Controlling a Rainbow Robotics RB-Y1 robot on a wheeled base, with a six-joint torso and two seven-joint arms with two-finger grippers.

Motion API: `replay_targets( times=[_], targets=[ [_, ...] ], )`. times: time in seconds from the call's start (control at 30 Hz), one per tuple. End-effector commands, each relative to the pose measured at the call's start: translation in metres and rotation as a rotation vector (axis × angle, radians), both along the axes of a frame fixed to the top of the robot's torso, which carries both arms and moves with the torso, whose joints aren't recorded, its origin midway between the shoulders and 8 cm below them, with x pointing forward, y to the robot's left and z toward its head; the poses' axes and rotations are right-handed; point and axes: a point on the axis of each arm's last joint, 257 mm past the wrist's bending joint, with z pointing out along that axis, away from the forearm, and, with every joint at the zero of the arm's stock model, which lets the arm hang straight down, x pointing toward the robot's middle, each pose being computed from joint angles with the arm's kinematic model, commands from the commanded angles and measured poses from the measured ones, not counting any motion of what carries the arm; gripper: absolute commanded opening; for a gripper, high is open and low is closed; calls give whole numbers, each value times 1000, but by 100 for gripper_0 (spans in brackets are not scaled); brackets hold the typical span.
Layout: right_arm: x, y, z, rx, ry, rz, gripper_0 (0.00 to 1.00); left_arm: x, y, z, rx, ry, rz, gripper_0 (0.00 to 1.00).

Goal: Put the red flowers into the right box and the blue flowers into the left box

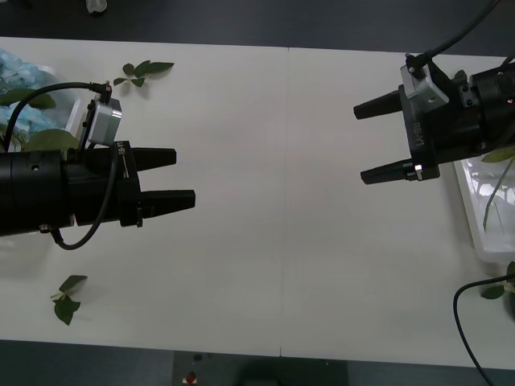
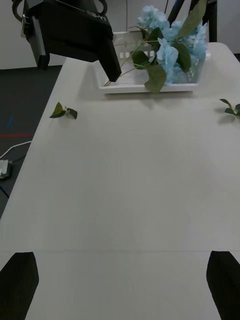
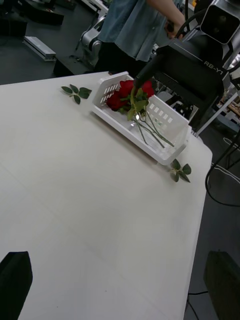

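- Hovering over the white table (image 1: 265,201) on the left side: left gripper (image 1: 172,178), black fingers spread apart, pinching nothing.
- Hovering opposite on the right side, just beside the right box (image 1: 483,217): right gripper (image 1: 376,138), fingers likewise spread wide and carrying nothing.
- Lying already in the right box (image 3: 150,120): the red flowers (image 3: 127,94), blooms bunched at one end, thin green stems trailing along the glossy bottom.
- Sitting already in the left box (image 2: 150,75): the blue flowers (image 2: 170,35), pale clusters and big leaves spilling over the rim; also peeking in at the far left edge of the front view (image 1: 20,76).
- Resting loose on the table, close to the boxes: leaf sprigs (image 1: 143,72), another near the front edge (image 1: 66,299), not counting as flowers.
- Judging from this: sorting looking finished, no rose or blue cluster remaining on the open tabletop, so the step in hand reading as pulling clear and parking.
- Doing that well: keeping both claws spread and level, drawing each arm straight back away from its box.
- Watching the right arm especially, since stems and a leaf are poking up near its wrist and snagging one would drag a rose out.
- Leaving the leaf sprigs alone.
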Motion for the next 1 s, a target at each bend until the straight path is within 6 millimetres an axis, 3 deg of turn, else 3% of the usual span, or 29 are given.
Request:
replay_targets(
  times=[0.03, 0.3, 0.57, 1.0],
  targets=[
    [-5, 7, 1, -14, 25, 8, 98, -6, -6, 11, 16, -51, -35, 100],
    [-4, 7, -10, -35, 147, -62, 98, -6, -6, 11, 16, -51, -35, 100],
    [14, 3, -17, -61, 146, -145, 98, -6, -6, 11, 16, -51, -35, 100],
    [19, -14, -23, -94, 154, -193, 98, -6, -6, 11, 16, -51, -35, 100]
  ],
)
